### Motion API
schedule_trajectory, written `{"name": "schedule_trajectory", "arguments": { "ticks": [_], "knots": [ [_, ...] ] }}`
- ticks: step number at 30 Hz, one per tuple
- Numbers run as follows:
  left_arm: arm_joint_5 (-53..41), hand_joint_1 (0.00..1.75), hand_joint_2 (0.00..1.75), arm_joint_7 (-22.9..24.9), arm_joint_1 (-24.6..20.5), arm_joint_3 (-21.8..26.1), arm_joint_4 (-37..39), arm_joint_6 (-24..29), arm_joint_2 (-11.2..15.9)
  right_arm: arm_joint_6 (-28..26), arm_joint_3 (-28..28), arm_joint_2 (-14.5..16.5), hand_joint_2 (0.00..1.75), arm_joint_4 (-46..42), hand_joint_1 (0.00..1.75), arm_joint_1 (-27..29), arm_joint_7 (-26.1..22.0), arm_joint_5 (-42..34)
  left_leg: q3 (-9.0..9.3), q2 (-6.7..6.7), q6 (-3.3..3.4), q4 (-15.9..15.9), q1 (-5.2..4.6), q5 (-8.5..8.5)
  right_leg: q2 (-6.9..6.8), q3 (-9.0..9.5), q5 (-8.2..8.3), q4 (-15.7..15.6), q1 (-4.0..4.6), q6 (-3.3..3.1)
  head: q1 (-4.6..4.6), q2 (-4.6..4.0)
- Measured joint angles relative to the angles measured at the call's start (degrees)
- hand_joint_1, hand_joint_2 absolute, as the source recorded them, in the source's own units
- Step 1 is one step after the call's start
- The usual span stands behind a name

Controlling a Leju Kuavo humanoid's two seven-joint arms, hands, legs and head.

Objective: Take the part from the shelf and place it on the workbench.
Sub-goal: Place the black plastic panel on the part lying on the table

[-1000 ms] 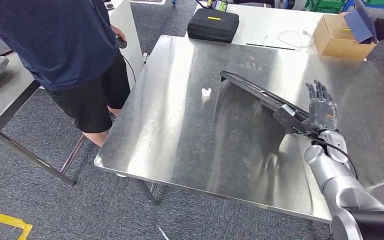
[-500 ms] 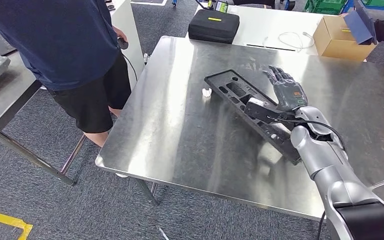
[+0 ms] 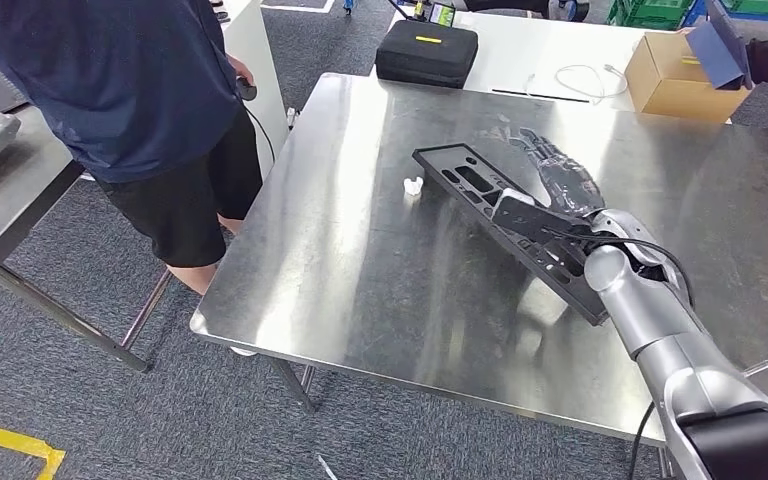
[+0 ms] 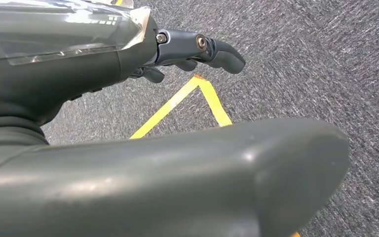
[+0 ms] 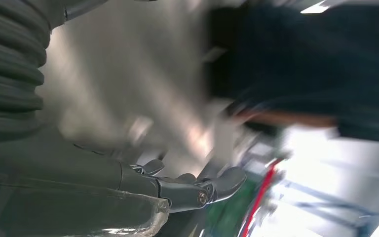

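Beside the part (image 3: 508, 223), a white scrap (image 3: 414, 185).

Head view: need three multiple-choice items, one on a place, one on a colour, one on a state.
1. Where does the small white piece lie?
A. on the floor
B. on the steel workbench, beside the black tray's far end
C. inside the cardboard box

2. What colour is the zipped case on the white table?
A. black
B. red
C. white

3. What is the right hand doing?
A. hanging by the floor
B. resting on the cardboard box
C. reaching open past the black tray, which lies on the workbench

Answers:
1 B, it sits on bare steel next to the tray.
2 A, black with a yellow mark.
3 C, the hand has let go of the tray and the fingers reach past its far edge.
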Motion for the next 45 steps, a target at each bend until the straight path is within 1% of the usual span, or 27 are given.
{"name": "schedule_trajectory", "arguments": {
  "ticks": [2, 4, 7, 14, 18, 23, 25, 27, 29, 30, 31, 32, 33, 34, 35, 36, 37, 38, 39, 40, 41, 42, 43, 45],
  "knots": [
    [0.23, 0.00, 0.00, -0.03, 0.00, 0.01, 0.04, 0.42, -0.03, 4.47, -0.12, 0.31, 1.75, -3.44, 0.00, 4.16, -1.30, -8.41, 0.03, 0.00, 0.00, -0.01, 0.00, -0.03, 0.00, 0.05, -0.02, 0.00, 0.00, 0.03, 0.01, 0.00],
    [0.43, 0.00, 0.00, -0.11, -0.01, 0.01, 0.06, 0.87, -0.08, 5.78, 0.61, 0.84, 1.75, -6.06, 0.00, 7.41, -2.40, -10.85, 0.04, 0.02, 0.00, -0.01, 0.00, -0.05, 0.02, 0.04, -0.02, 0.00, 0.00, 0.03, 0.00, 0.00],
    [0.80, 0.00, 0.00, -0.27, -0.02, 0.04, 0.08, 1.71, -0.19, 7.07, 2.72, 2.11, 1.75, -9.58, 0.00, 12.10, -4.33, -11.74, 0.06, 0.02, -0.01, -0.02, 0.01, -0.06, 0.02, 0.04, -0.05, 0.00, 0.01, 0.00, 0.01, 0.00],
    [1.91, 0.00, 0.00, -0.46, -0.02, 0.41, 0.10, 2.79, -0.53, 7.98, 9.91, 5.80, 1.75, -14.86, 0.00, 21.00, -8.77, -9.89, 0.07, 0.02, -0.01, -0.01, 0.02, -0.14, 0.02, 0.06, -0.11, -0.03, 0.01, -0.08, 0.00, 0.00],
    [2.28, 0.00, 0.00, -0.48, -0.01, 0.64, 0.11, 2.81, -0.57, 7.94, 12.88, 6.95, 1.75, -15.81, 0.00, 23.52, -10.19, -8.55, 0.10, 0.02, 0.06, 0.05, -0.09, -0.25, 0.02, 0.13, -0.11, -0.05, -0.13, -0.08, 0.01, 0.00],
    [2.47, 0.00, 0.00, -0.60, -0.01, 0.97, 0.11, 2.75, -0.57, 8.25, 14.77, 7.79, 1.75, -16.27, 0.00, 25.19, -10.56, -8.80, 0.02, 0.04, 0.47, 0.41, -0.26, -0.54, 0.04, 0.23, -0.13, -0.06, -0.33, 0.01, -0.01, 0.00],
    [2.58, 0.00, 0.00, -0.81, -0.01, 1.11, 0.11, 2.53, -0.56, 8.90, 15.03, 8.08, 1.75, -16.27, 0.00, 25.41, -10.60, -9.48, -0.01, 0.04, 0.71, 0.63, -0.30, -0.68, 0.04, 0.34, -0.16, -0.11, -0.37, 0.15, 0.01, 0.00],
    [2.66, 0.00, 0.00, -0.98, -0.01, 1.24, 0.11, 2.15, -0.55, 9.19, 15.33, 8.72, 1.75, -16.26, 0.00, 25.73, -10.58, -9.60, 0.08, 0.04, 1.06, 0.67, -0.34, -0.56, 0.04, 0.61, 0.02, -0.38, -0.39, 0.51, -0.02, 0.00],
    [2.69, 0.00, 0.00, -1.05, -0.03, 1.32, 0.11, 1.81, -0.62, 8.70, 15.81, 9.67, 1.75, -16.19, 0.00, 26.19, -10.51, -8.49, 0.62, 0.21, 1.47, -0.30, 0.11, 0.21, 0.03, 0.66, -0.10, -0.45, -0.28, 0.82, -0.02, 0.00],
    [2.68, 0.00, 0.00, -1.06, -0.05, 1.33, 0.12, 1.73, -0.67, 8.26, 16.11, 10.16, 1.75, -16.10, 0.00, 26.42, -10.45, -7.62, 0.89, 0.32, 1.68, -0.93, 0.40, 0.63, 0.02, 0.35, -0.70, 0.24, -0.18, 0.81, 0.09, 0.00],
    [2.64, 0.00, 0.00, -1.03, -0.07, 1.33, 0.13, 1.68, -0.72, 7.82, 16.43, 10.64, 1.75, -15.97, 0.00, 26.66, -10.41, -6.86, 1.10, 0.46, 1.78, -1.46, 0.68, 0.98, -0.01, -0.39, -1.80, 1.89, -0.12, 0.65, 0.26, 0.00],
    [2.59, 0.00, 0.00, -0.96, -0.08, 1.32, 0.13, 1.65, -0.74, 7.42, 16.74, 11.12, 1.75, -15.75, 0.00, 26.90, -10.37, -6.20, 1.13, 0.55, 1.85, -1.64, 0.73, 1.12, -0.05, -1.58, -3.21, 4.60, -0.14, 0.50, 0.40, 0.00],
    [2.50, 0.00, 0.00, -0.86, -0.07, 1.32, 0.14, 1.65, -0.75, 7.10, 17.01, 11.56, 1.75, -15.50, 0.00, 27.12, -10.36, -5.74, 1.08, 0.62, 1.90, -1.71, 0.78, 1.20, -0.04, -2.99, -4.74, 8.03, -0.11, 0.39, 0.53, 0.00],
    [2.37, 0.00, 0.00, -0.69, -0.05, 1.32, 0.14, 1.67, -0.76, 6.87, 17.23, 11.94, 1.75, -15.21, 0.00, 27.38, -10.36, -5.42, 1.01, 0.68, 1.88, -1.71, 0.78, 1.23, -0.05, -4.45, -5.97, 11.51, -0.15, 0.43, 0.56, 0.00],
    [2.24, 0.00, 0.00, -0.52, -0.03, 1.32, 0.15, 1.71, -0.77, 6.71, 17.41, 12.25, 1.75, -14.92, 0.00, 27.67, -10.37, -5.13, 0.97, 0.72, 1.85, -1.69, 0.82, 1.25, -0.05, -5.47, -6.65, 14.08, -0.22, 0.66, 0.55, 0.00],
    [2.12, 0.00, 0.00, -0.35, -0.02, 1.32, 0.15, 1.75, -0.77, 6.59, 17.52, 12.45, 1.75, -14.68, 0.00, 27.94, -10.37, -4.93, 0.94, 0.74, 1.77, -1.67, 0.90, 1.26, -0.07, -5.71, -6.58, 14.95, -0.32, 1.08, 0.55, 0.00],
    [2.01, 0.00, 0.00, -0.17, -0.02, 1.31, 0.15, 1.81, -0.77, 6.46, 17.60, 12.67, 1.75, -14.45, 0.00, 28.15, -10.37, -4.77, 0.93, 0.74, 1.62, -1.62, 1.05, 1.27, -0.09, -5.09, -5.81, 14.00, -0.45, 1.66, 0.57, 0.00],
    [1.92, 0.00, 0.00, -0.02, -0.02, 1.30, 0.15, 1.86, -0.76, 6.30, 17.64, 12.90, 1.75, -14.24, 0.00, 28.28, -10.36, -4.63, 0.92, 0.73, 1.38, -1.54, 1.26, 1.25, -0.13, -3.49, -4.48, 11.07, -0.63, 2.35, 0.57, 0.00],
    [1.81, 0.00, 0.00, 0.13, -0.02, 1.28, 0.15, 1.92, -0.76, 6.16, 17.65, 13.17, 1.75, -14.04, 0.00, 28.34, -10.36, -4.52, 0.91, 0.72, 1.05, -1.39, 1.42, 1.19, -0.23, -1.37, -3.03, 7.14, -0.87, 3.02, 0.58, 0.00],
    [1.67, 0.00, 0.00, 0.26, -0.04, 1.24, 0.16, 2.03, -0.76, 5.98, 17.66, 13.58, 1.75, -13.79, 0.00, 28.39, -10.31, -4.37, 0.81, 0.68, 0.52, -1.18, 1.47, 1.10, -0.05, 0.55, -1.86, 3.72, -0.83, 3.14, 0.62, 0.00],
    [1.53, 0.00, 0.00, 0.34, -0.05, 1.18, 0.16, 2.14, -0.75, 5.82, 17.66, 13.95, 1.75, -13.56, 0.00, 28.44, -10.27, -4.22, 0.71, 0.64, -0.02, -0.92, 1.44, 1.03, 0.11, 1.97, -1.26, 1.14, -0.76, 2.94, 0.65, 0.00],
    [1.41, 0.00, 0.00, 0.39, -0.07, 1.12, 0.17, 2.24, -0.75, 5.67, 17.64, 14.28, 1.75, -13.33, 0.00, 28.50, -10.23, -4.03, 0.57, 0.55, -0.51, -0.69, 1.36, 1.01, 0.32, 2.59, -1.17, 0.01, -0.62, 2.33, 0.64, 0.00],
    [1.32, 0.00, 0.00, 0.43, -0.08, 1.06, 0.17, 2.33, -0.75, 5.52, 17.63, 14.54, 1.75, -13.11, 0.00, 28.57, -10.18, -3.83, 0.43, 0.46, -0.97, -0.58, 1.32, 1.08, 0.60, 2.61, -1.31, -0.06, -0.37, 1.51, 0.58, 0.00],
    [1.24, 0.00, 0.00, 0.44, -0.06, 1.00, 0.17, 2.37, -0.76, 5.35, 17.59, 14.84, 1.75, -12.86, 0.00, 28.65, -10.16, -3.52, 0.09, 0.36, -1.49, -0.29, 1.63, 0.88, 0.63, 2.23, -1.30, -0.08, -0.51, 0.12, 0.33, 0.00]
  ]
}}
